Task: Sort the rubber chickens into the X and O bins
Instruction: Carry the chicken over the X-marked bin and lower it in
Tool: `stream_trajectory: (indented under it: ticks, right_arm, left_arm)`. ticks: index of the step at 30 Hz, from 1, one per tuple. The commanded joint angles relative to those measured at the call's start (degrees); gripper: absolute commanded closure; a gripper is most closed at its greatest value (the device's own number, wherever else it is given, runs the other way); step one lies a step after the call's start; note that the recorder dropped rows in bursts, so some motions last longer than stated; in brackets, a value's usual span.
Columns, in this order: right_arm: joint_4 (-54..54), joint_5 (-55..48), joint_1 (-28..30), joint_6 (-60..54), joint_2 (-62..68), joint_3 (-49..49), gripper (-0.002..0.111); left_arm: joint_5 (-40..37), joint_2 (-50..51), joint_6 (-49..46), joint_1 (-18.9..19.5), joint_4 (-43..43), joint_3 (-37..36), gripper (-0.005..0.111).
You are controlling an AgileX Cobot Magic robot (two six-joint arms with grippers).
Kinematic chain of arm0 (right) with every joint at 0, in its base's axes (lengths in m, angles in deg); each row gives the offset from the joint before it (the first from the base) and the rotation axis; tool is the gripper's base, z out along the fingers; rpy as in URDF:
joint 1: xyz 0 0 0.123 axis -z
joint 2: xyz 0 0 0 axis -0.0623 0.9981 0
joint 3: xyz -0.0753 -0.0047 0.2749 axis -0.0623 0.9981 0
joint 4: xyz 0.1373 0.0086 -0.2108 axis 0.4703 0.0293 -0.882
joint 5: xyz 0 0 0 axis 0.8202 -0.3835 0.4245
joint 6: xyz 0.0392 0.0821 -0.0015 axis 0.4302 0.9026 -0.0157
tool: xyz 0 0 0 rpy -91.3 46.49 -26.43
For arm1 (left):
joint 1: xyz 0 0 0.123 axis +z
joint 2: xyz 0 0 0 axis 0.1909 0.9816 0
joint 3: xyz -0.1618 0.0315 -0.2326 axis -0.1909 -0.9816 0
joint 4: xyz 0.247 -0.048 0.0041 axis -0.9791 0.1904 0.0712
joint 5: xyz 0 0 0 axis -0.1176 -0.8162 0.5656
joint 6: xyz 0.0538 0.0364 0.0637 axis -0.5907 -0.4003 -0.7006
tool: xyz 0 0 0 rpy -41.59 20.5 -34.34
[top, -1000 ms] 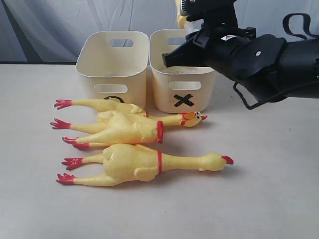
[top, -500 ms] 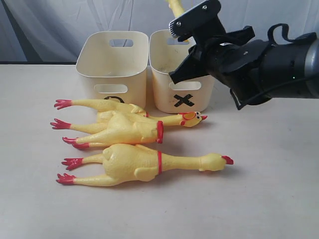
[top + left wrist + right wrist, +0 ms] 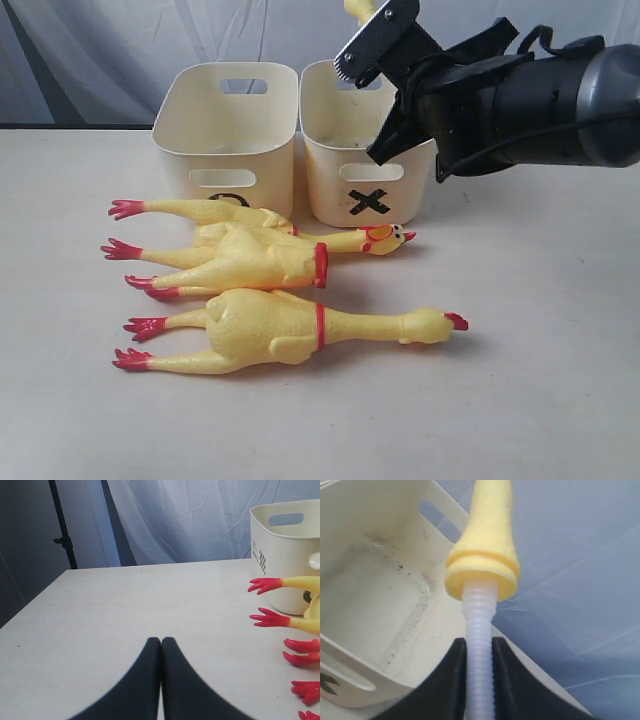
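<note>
Three chickens (image 3: 270, 330) lie side by side on the bench (image 3: 540, 380) before the O bin (image 3: 180, 150) and X bin (image 3: 330, 190), the rearmost half hidden; the bench is open to their right. Over the X bin, the right gripper's (image 3: 480, 647) jaws clamp a smooth yellow toy's (image 3: 485, 545) white ribbed stem, its top cut off. The left gripper's (image 3: 161, 647) jaws are pressed together.

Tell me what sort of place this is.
Probably a robot test bench in a lab or studio: a plain pale table, a draped grey backdrop beside a black stand, and rubber chickens before an X bin and an O bin.
</note>
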Motion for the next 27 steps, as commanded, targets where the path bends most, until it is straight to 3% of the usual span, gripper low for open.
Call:
stream_trajectory:
  ticks: [1, 6, 27]
  right_arm:
    - [2.8, -5.5, 0.3, -0.6, 0.8, -0.5, 0.109]
    - [9.8, -7.4, 0.3, 0.0, 2.6, -3.3, 0.109]
    - [8.6, -5.8, 0.3, 0.8, 3.4, -4.5, 0.109]
  left_arm:
    - [0.7, -0.3, 0.2, 0.1, 0.2, -0.1, 0.107]
    - [0.7, -0.3, 0.2, 0.1, 0.2, -0.1, 0.107]
    - [0.7, -0.3, 0.2, 0.1, 0.2, -0.1, 0.107]
